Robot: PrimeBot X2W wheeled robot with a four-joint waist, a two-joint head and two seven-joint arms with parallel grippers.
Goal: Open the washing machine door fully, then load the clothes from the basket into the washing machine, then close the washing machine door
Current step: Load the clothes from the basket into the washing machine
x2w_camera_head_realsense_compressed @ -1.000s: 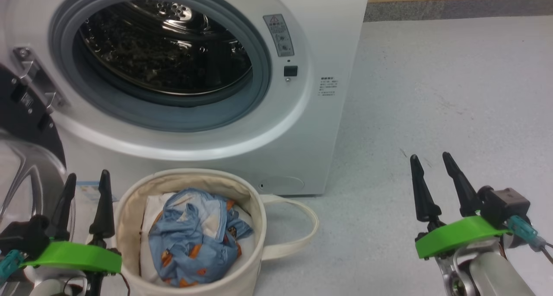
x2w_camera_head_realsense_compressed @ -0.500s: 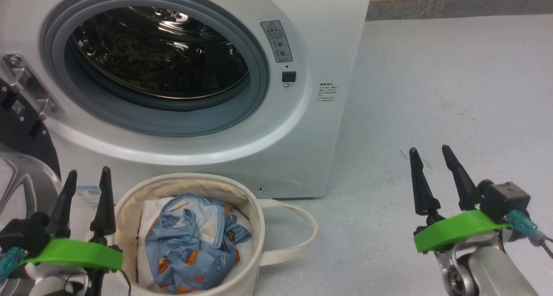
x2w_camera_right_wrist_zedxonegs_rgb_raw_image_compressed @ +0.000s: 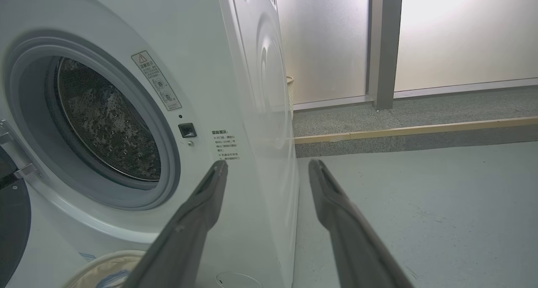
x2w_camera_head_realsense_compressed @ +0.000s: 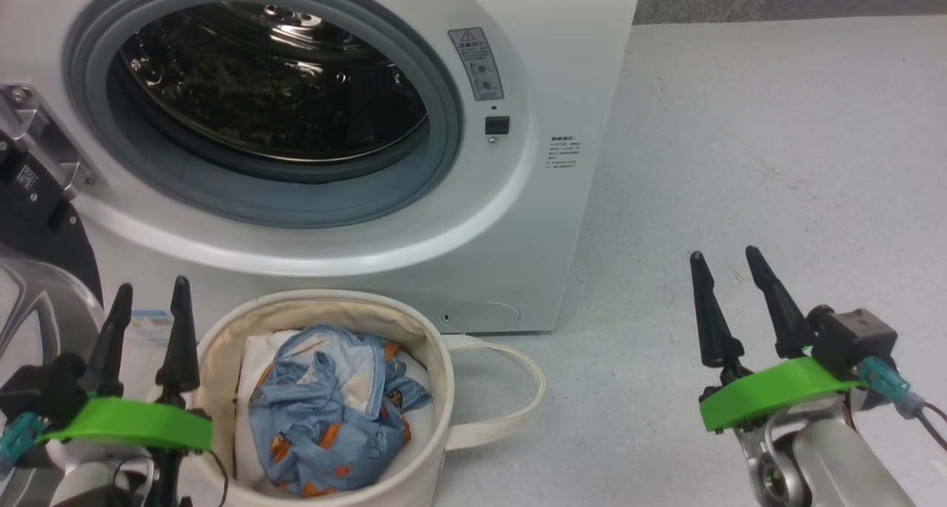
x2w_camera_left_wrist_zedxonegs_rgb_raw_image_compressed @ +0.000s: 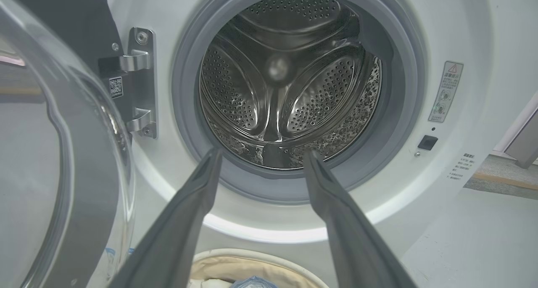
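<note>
On robot's left the washing machine door [x2w_camera_left_wrist_zedxonegs_rgb_raw_image_compressed: 63, 174] stands swung wide, drum [x2w_camera_left_wrist_zedxonegs_rgb_raw_image_compressed: 290, 82] exposed, so loading looks next. The basket [x2w_camera_head_realsense_compressed: 218, 366] sits just below the washing machine [x2w_camera_head_realsense_compressed: 570, 63] opening, clothes [x2w_camera_head_realsense_compressed: 325, 411] inside. Beside it is the left gripper [x2w_camera_head_realsense_compressed: 152, 285], w/ the right gripper [x2w_camera_head_realsense_compressed: 723, 253] well apart; both have fingers spread, empty. Door cut off by frame; garment count unclear.

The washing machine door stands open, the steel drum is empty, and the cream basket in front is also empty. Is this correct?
One part is wrong: in the head view the round cream canvas basket holds crumpled light blue and orange clothes. The black-rimmed glass door is open and the perforated steel drum is empty.
</note>
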